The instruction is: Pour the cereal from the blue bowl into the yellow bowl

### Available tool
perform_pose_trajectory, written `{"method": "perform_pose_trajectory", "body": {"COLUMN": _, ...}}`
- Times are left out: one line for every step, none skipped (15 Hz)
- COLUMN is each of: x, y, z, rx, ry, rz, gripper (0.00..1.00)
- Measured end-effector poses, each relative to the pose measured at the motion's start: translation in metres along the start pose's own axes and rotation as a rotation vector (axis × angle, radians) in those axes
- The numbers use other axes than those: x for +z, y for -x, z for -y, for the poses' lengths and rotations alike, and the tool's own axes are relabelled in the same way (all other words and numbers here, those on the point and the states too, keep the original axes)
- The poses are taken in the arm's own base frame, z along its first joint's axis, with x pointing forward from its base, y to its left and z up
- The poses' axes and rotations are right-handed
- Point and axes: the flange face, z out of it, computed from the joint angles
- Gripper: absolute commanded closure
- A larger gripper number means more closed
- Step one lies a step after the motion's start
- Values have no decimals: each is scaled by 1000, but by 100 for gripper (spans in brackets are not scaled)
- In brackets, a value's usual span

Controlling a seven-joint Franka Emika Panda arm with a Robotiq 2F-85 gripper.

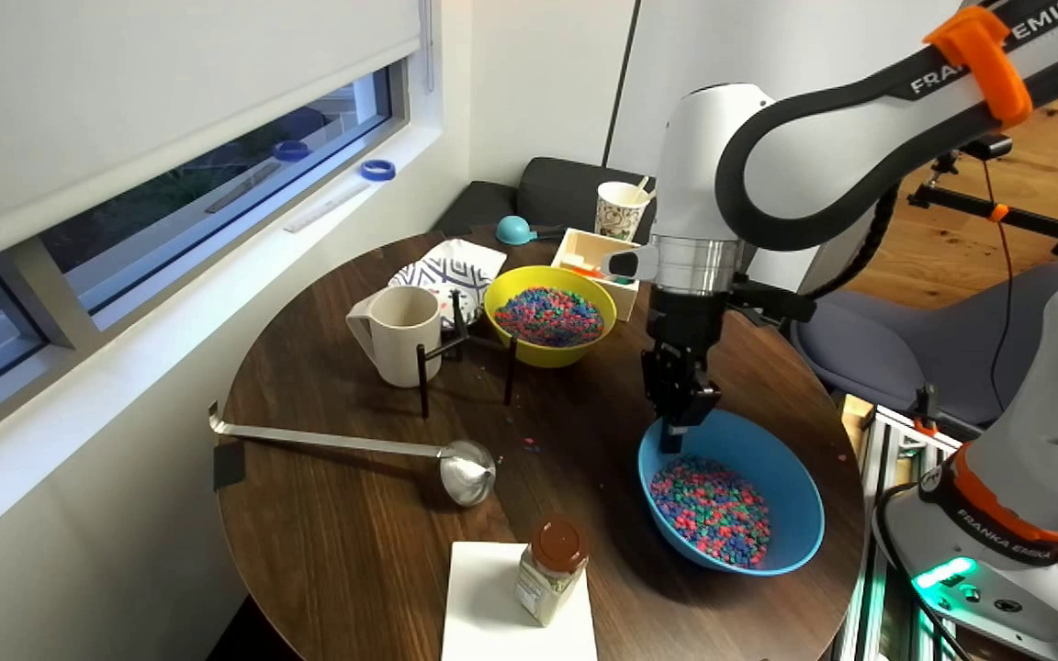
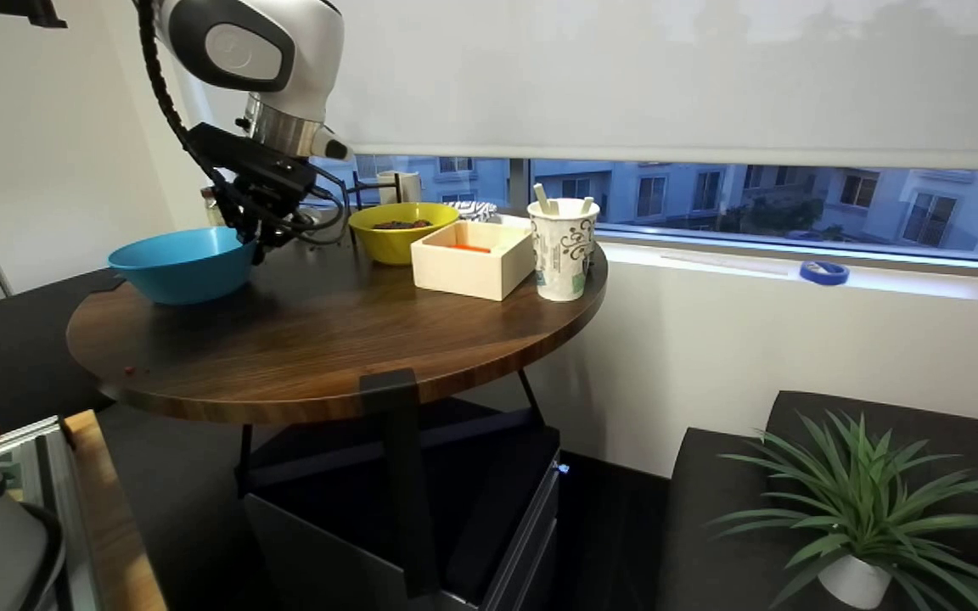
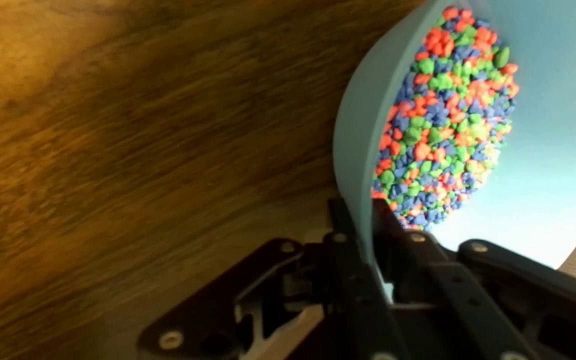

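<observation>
The blue bowl [image 1: 791, 491] stands at the robot's side of the round table; it also shows in an exterior view [image 2: 188, 276] and the wrist view [image 3: 558, 110]. Multicoloured cereal [image 1: 711, 509] lies in its bottom, seen close in the wrist view [image 3: 448, 125]. My gripper [image 1: 673, 436] is shut on the blue bowl's rim, one finger outside the wall and one inside [image 3: 360, 215]. I cannot tell whether the bowl is slightly raised. The yellow bowl [image 1: 552, 356] stands farther back, apart from the gripper, and holds cereal too; it also shows in an exterior view [image 2: 387, 246].
A black stand [image 1: 460, 341] and a white mug [image 1: 405, 335] are beside the yellow bowl. A wooden box [image 1: 621, 298] and a paper cup [image 1: 621, 211] are behind it. A ladle [image 1: 465, 473] and a spice jar [image 1: 552, 569] on a white square [image 1: 474, 597] lie nearer.
</observation>
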Motion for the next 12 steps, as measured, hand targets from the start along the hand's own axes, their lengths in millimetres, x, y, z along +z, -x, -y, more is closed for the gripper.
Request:
{"method": "perform_pose_trajectory", "body": {"x": 0, "y": 1, "z": -1, "rx": 3, "ry": -3, "rz": 0, "gripper": 100}}
{"method": "perform_pose_trajectory", "body": {"x": 0, "y": 1, "z": -1, "rx": 8, "ry": -13, "rz": -2, "gripper": 99}}
{"method": "perform_pose_trajectory", "body": {"x": 0, "y": 2, "z": -1, "rx": 11, "ry": -27, "rz": -3, "gripper": 99}}
{"method": "perform_pose_trajectory", "body": {"x": -1, "y": 3, "z": -1, "rx": 11, "ry": -43, "rz": -3, "gripper": 99}}
{"method": "perform_pose_trajectory", "body": {"x": -2, "y": 5, "z": -2, "rx": 11, "ry": -62, "rz": -3, "gripper": 99}}
{"method": "perform_pose_trajectory", "body": {"x": -3, "y": 6, "z": -4, "rx": 10, "ry": -81, "rz": -4, "gripper": 99}}
{"method": "perform_pose_trajectory", "body": {"x": -6, "y": 8, "z": -6, "rx": 8, "ry": -103, "rz": -6, "gripper": 99}}
{"method": "perform_pose_trajectory", "body": {"x": -11, "y": 10, "z": -8, "rx": 7, "ry": -122, "rz": -10, "gripper": 99}}
{"method": "perform_pose_trajectory", "body": {"x": -17, "y": 12, "z": -10, "rx": 7, "ry": -136, "rz": -13, "gripper": 99}}
{"method": "perform_pose_trajectory", "body": {"x": -24, "y": 15, "z": -12, "rx": 9, "ry": -150, "rz": -16, "gripper": 99}}
{"method": "perform_pose_trajectory", "body": {"x": -32, "y": 18, "z": -14, "rx": 14, "ry": -161, "rz": -22, "gripper": 99}}
{"method": "perform_pose_trajectory", "body": {"x": -40, "y": 21, "z": -14, "rx": 20, "ry": -170, "rz": -29, "gripper": 99}}
